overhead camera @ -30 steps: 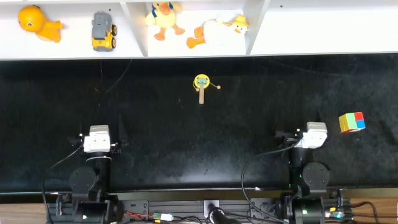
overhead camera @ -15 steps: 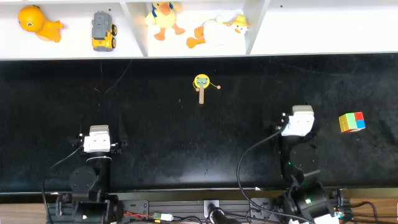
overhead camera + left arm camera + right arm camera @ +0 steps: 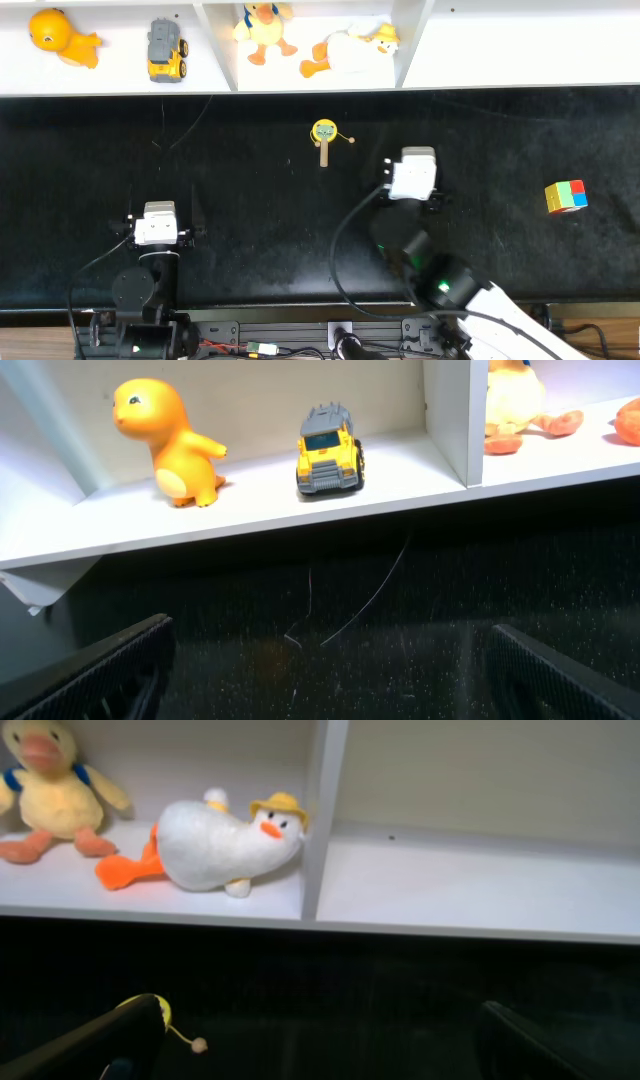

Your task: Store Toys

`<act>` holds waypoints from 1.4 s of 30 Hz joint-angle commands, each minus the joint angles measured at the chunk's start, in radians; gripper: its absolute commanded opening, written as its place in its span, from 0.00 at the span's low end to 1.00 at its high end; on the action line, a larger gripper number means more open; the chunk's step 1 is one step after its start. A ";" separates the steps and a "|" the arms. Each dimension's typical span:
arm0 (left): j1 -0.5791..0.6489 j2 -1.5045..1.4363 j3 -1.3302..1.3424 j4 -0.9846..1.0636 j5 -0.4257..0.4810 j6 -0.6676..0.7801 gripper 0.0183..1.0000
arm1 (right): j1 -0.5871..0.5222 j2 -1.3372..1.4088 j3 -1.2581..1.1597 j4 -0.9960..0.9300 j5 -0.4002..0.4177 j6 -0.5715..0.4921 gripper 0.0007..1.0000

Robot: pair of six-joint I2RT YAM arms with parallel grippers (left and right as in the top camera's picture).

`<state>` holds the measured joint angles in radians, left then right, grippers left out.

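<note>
Black matting covers the surface (image 3: 250, 200) where I run both arms from afar. Nearest me, the left hand (image 3: 330, 695) sits close to its base with fingers spread wide and gripping nothing; I take it as idle while its partner does the work. The right hand (image 3: 320, 1060), likewise splayed and empty, stands out over the middle of the surface, facing the shelf. I read it as lined up for a pickup, jaws apart to take something in. A small yellow rattle drum (image 3: 323, 137) on a wooden stick lies flat just beside one of its fingers, not yet between them, its bead on a string trailing to the side. Well apart, out at the right of the surface, a colour cube (image 3: 565, 196) rests on its own, the other toy I judge left to store. Beyond them runs the white shelf (image 3: 500, 75), its dividers sorting what is already put away. An orange dinosaur figure (image 3: 165, 445) and a yellow toy truck (image 3: 330, 450) stand side by side in the left compartment, hard toys together. In the middle one a yellow plush duck (image 3: 50, 785) sits upright and a white plush duck (image 3: 220, 840) in a yellow hat lies on its side, soft toys together. By that sorting, I would expect the rattle and cube to go to the compartment right of the divider (image 3: 325, 810), straight ahead of the right hand.
</note>
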<state>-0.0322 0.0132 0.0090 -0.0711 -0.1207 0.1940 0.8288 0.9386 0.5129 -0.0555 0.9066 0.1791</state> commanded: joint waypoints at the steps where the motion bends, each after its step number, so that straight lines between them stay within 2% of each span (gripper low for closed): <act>1: -0.002 -0.010 -0.001 -0.002 -0.008 0.019 1.00 | 0.027 0.116 0.077 0.000 0.051 0.155 1.00; 6: -0.002 -0.010 -0.001 -0.002 -0.008 0.019 1.00 | 0.028 0.219 0.123 0.000 -0.011 0.340 1.00; 9: -0.002 -0.010 -0.001 -0.002 -0.008 0.019 1.00 | 0.028 0.264 0.139 0.000 -0.107 0.466 1.00; 15: -0.002 -0.010 -0.001 -0.002 -0.008 0.019 1.00 | 0.027 0.338 0.141 0.000 -0.294 0.494 0.99; 20: -0.002 -0.010 -0.001 -0.002 -0.008 0.019 1.00 | 0.006 0.418 0.142 0.000 -0.385 0.594 1.00; 24: -0.002 -0.010 -0.001 -0.002 -0.008 0.019 1.00 | -0.033 0.473 0.163 -0.029 -0.500 0.599 1.00; 28: -0.002 -0.010 -0.001 -0.002 -0.008 0.019 1.00 | -0.066 0.518 0.252 -0.208 -0.575 0.618 1.00; 33: -0.002 -0.010 -0.001 -0.002 -0.008 0.019 1.00 | -0.071 0.581 0.396 -0.403 -0.601 0.604 1.00; 37: -0.002 -0.010 -0.001 -0.002 -0.008 0.019 1.00 | -0.070 0.630 0.468 -0.430 -0.630 0.557 1.00; 42: -0.002 -0.010 -0.001 -0.002 -0.008 0.019 1.00 | -0.071 0.698 0.513 -0.447 -0.629 0.558 1.00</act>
<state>-0.0322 0.0132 0.0090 -0.0711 -0.1207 0.1940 0.7593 1.5997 0.9962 -0.4984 0.2901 0.7513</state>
